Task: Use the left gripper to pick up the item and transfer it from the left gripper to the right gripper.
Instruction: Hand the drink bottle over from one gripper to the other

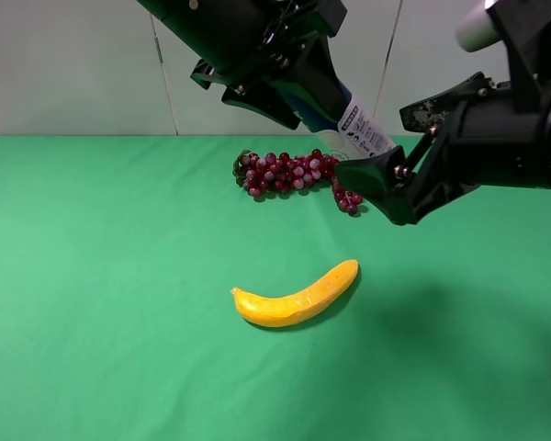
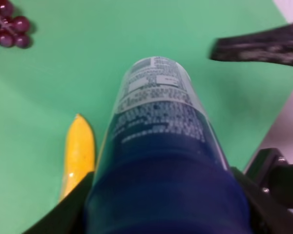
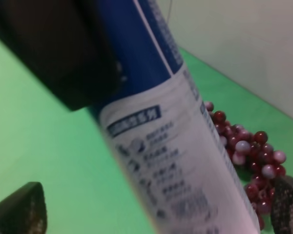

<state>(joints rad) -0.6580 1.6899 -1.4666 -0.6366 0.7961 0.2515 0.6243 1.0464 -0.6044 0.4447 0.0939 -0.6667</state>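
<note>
The item (image 1: 365, 130), a bottle with a dark blue upper part and a white printed lower body, hangs tilted above the green table. My left gripper (image 1: 317, 96) is shut on its blue end; in the left wrist view the item (image 2: 161, 141) fills the space between the fingers (image 2: 63, 214). My right gripper (image 1: 376, 147) is open, and the white end lies between its two fingers without touching them. In the right wrist view the item (image 3: 171, 161) crosses between the fingertips (image 3: 19, 209), with the left gripper's black body (image 3: 63, 53) above it.
A yellow banana (image 1: 298, 299) lies on the green cloth (image 1: 92, 303) below the grippers. A dark red grape bunch (image 1: 289, 172) sits behind it, near the back wall. Both right fingers show in the left wrist view.
</note>
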